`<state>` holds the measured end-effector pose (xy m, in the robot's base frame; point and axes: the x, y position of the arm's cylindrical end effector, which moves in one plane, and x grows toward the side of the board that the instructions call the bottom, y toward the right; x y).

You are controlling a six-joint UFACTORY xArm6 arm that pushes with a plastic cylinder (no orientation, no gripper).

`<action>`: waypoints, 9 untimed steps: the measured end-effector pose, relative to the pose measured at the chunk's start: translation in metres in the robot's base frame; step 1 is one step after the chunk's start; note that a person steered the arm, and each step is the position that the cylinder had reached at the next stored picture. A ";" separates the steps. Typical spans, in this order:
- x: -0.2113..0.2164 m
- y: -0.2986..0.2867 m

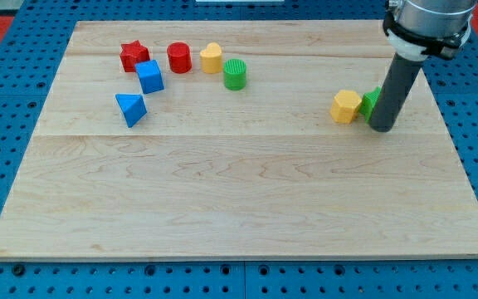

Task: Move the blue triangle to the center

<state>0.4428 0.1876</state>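
The blue triangle [130,109] lies at the view's left, just below the blue cube [149,76], with red star [133,56], red cylinder [179,58], yellow block [212,57] and green cylinder [235,74] strung rightward; a push begun off-centre would likely spin it aside or drag the cube along. Far right sit another yellow block [346,106] and a green block [370,103], half hidden by my tip [381,128], a bare rod holding nothing, which could scatter both on leaving
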 end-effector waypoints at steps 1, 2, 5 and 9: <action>0.030 -0.078; 0.030 -0.194; -0.019 -0.400; -0.051 -0.268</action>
<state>0.3921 -0.0809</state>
